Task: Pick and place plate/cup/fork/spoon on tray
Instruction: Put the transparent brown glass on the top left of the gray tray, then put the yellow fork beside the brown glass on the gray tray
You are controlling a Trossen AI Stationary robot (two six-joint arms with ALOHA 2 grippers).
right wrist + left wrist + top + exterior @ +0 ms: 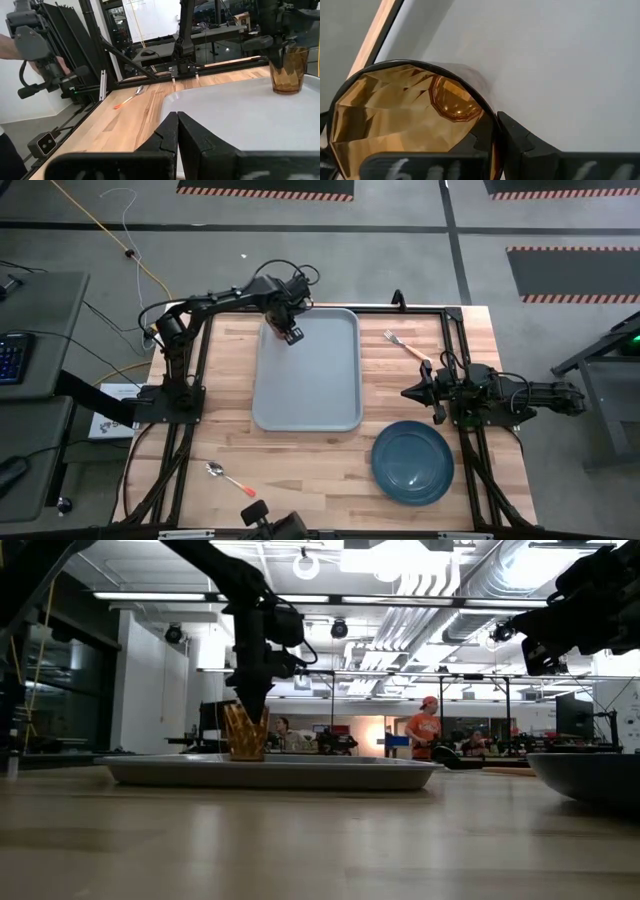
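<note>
- Two dark arms work over a wooden worktop point(320, 455): one reaches in at the far left corner, the other waits low along the right edge.
- The tray point(306, 385) lies flat on the worktop's left-centre, long side running front to back.
- The plate point(412, 463) sits on the bare wood near the front right, close to the tray's corner and just in front of the right arm.
- The left end effector point(288, 328) hangs over the tray's far left corner, its fingers point(520, 137) closed on the rim of the cup point(246, 731).
- The cup stands upright with its base on the tray floor, close to the tray's far edge.
- The right end effector point(412, 393) points toward the tray from the right side, between plate and fork, its fingers pressed together and holding nothing.
- The fork point(407, 345) lies on the wood to the right of the tray's far end, tines pointing away from the right arm.
- The spoon point(230, 479) lies near the front left of the worktop, in front of the tray and apart from it.
</note>
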